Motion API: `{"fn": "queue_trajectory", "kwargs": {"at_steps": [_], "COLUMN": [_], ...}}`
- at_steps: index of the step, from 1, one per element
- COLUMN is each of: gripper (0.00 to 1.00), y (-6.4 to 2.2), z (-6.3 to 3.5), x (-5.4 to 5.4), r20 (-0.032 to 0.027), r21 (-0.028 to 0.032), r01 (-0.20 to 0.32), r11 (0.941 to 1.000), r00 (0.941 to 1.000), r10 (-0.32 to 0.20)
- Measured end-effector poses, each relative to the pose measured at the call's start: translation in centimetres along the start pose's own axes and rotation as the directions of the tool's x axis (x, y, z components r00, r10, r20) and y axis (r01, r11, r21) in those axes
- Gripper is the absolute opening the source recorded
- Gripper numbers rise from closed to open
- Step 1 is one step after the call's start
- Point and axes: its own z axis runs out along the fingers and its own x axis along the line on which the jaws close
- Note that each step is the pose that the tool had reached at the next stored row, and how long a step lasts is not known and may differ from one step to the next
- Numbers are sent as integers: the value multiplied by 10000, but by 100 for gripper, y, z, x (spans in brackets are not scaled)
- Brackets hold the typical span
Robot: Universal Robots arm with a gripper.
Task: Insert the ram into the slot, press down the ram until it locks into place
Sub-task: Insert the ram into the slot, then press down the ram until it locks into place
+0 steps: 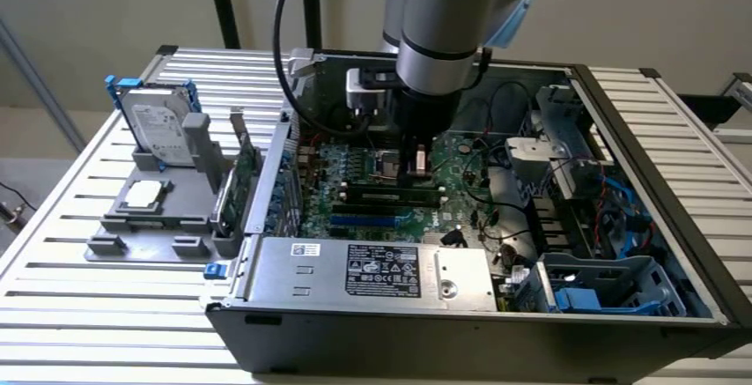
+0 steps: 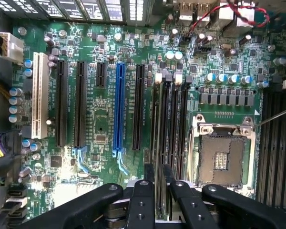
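**With the claw part open around it, the ram stands on edge in the slot**

The two black, bolted fingers [image 2: 142,205] of the claw [image 2: 160,177] stand a little apart, one on each side of the ram [image 2: 161,200]; it is a thin green stick seen edge-on. It runs along the slot [image 2: 160,109], a long narrow black plastic socket. Whether the end clips have latched I cannot tell. Three more black memory sockets lie just beside the slot towards the square silver processor socket [image 2: 221,160], so room there is tight. On the other side a strip of bare green motherboard [image 2: 100,129] separates it from a black card socket, then the glossy blue socket [image 2: 118,107], with the white one [image 2: 36,93] well apart. Red and black wires [image 2: 219,16] loop at the board's far edge. Around it all the dark metal case [image 1: 470,332] stands open-topped, its walls ringing the board. Outside, on the slatted aluminium worktop [image 1: 94,314], a grey moulded fixture [image 1: 153,218] carries a hard drive [image 1: 158,129] upright.
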Motion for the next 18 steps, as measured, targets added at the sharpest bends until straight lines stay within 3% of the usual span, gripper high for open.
{"fn": "queue_trajectory", "kwargs": {"at_steps": [4,7,9,18], "gripper": [21,19,11,11], "y": [60,62,63,63], "z": [-15,-15,-16,-16], "x": [-2,-2,-2,-2], "r20": [2,1,-1,0], "r21": [-9,-11,-12,-11], "r01": [0,0,0,-1], "r11": [10000,10000,10000,10000], "r00": [10000,10000,10000,10000], "r10": [0,0,0,1]}}
